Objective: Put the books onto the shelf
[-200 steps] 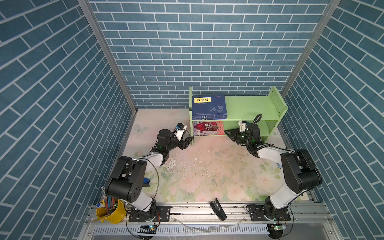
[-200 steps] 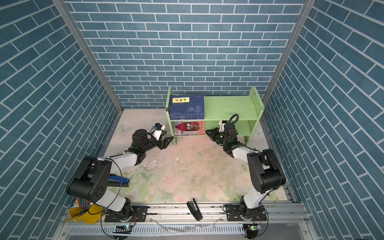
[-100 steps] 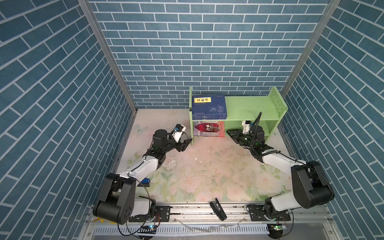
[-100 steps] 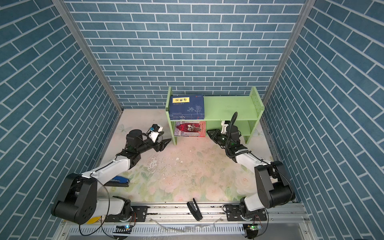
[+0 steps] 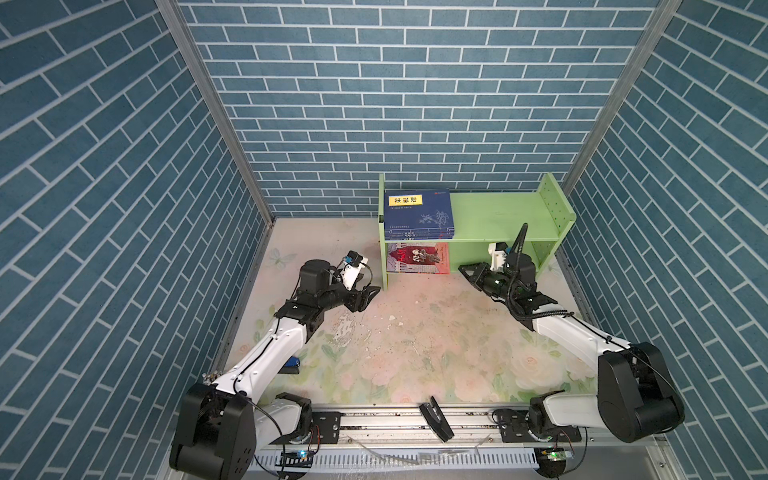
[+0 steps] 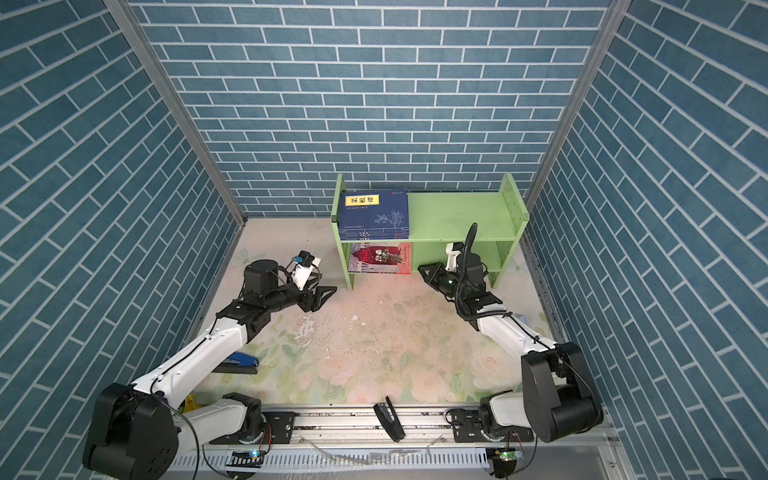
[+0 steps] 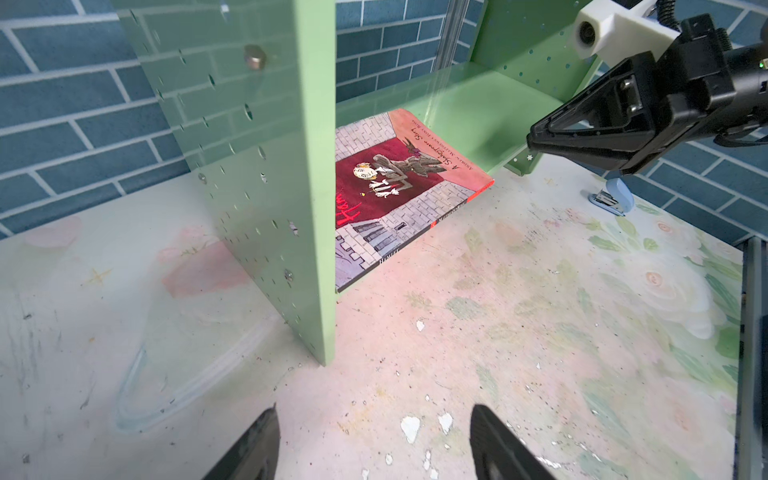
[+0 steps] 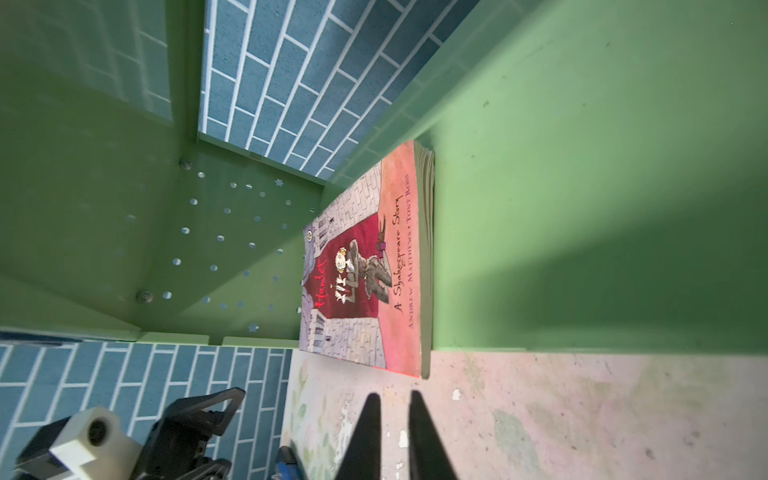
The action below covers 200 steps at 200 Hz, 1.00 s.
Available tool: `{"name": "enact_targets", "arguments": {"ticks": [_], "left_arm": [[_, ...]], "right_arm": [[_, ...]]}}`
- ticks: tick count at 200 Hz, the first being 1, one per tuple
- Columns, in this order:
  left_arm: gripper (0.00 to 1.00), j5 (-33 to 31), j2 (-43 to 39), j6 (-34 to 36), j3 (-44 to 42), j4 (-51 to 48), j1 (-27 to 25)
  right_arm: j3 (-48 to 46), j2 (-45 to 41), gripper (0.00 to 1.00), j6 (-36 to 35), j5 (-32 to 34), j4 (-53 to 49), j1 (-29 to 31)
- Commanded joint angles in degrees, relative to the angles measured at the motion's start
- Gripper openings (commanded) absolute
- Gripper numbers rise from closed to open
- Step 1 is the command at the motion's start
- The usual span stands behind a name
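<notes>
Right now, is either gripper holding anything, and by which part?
Nothing is held. The left gripper stands open and empty; the right gripper is shut on nothing, short of the red book.

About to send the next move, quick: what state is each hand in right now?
Left hand: open, holding nothing.
Right hand: closed, holding nothing.

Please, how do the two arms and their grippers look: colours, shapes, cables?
The left arm and right arm have white link covers and bulky black joint housings. The left gripper and right gripper are black, with tapered triangular fingers. A white camera block sits at each wrist. A black ribbed cable arches over the right wrist.
</notes>
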Motion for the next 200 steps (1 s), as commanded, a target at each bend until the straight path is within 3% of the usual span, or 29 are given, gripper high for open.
{"name": "enact_targets", "arguments": {"ticks": [1, 56, 200], "left_arm": [[0.74, -0.24, -1.2, -0.71, 1.34, -3.78, 0.48], [0.74, 2.3, -0.79, -2.4, 0.64, -2.29, 0.48], [0.74, 2.52, -0.27, -3.02, -0.02, -0.41, 0.48]], "right_arm": [[-0.62, -0.78, 0.04, -0.34, -2.85, -0.76, 0.16], [1.02, 5.57, 0.0, 0.47, -7.84, 1.11, 1.92], [5.67, 13.2, 0.0, 0.65, -8.87, 3.2, 2.51]]}}
